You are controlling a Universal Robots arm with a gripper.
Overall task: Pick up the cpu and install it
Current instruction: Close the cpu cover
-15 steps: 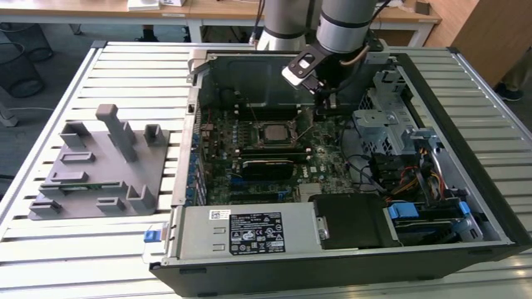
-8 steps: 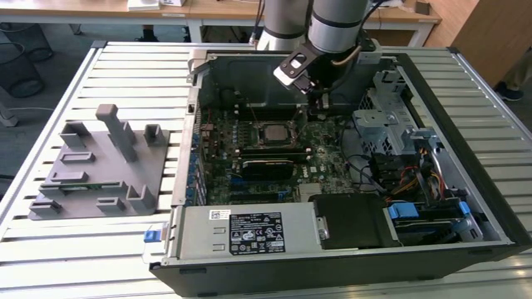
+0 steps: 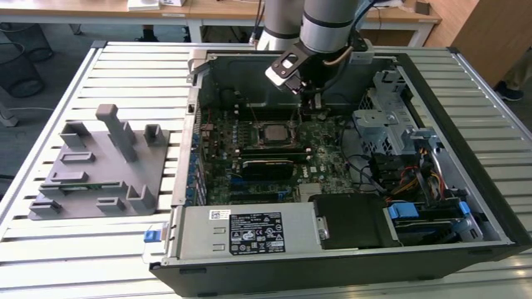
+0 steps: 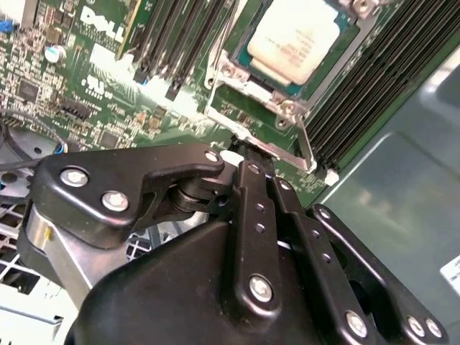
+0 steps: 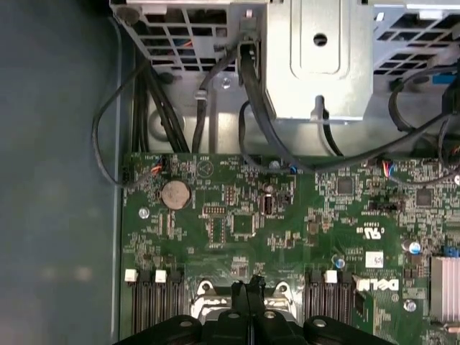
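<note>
Chip's down in the socket, and your gripper looks empty.
Your black gripper (image 4: 246, 149) has its jaws pressed together, tips at the metal socket frame (image 4: 287, 108). Just beyond, the small square silver-lidded cpu (image 4: 298, 36) lies seated; latched or not, can't tell.

The cpu (image 4: 298, 36) is silver, the motherboard (image 5: 287, 223) green, the tool (image 4: 248, 159) black.

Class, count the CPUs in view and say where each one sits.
1. The cpu sits in the socket frame, just ahead of the shut gripper. The grey fixture might hide another.
</note>
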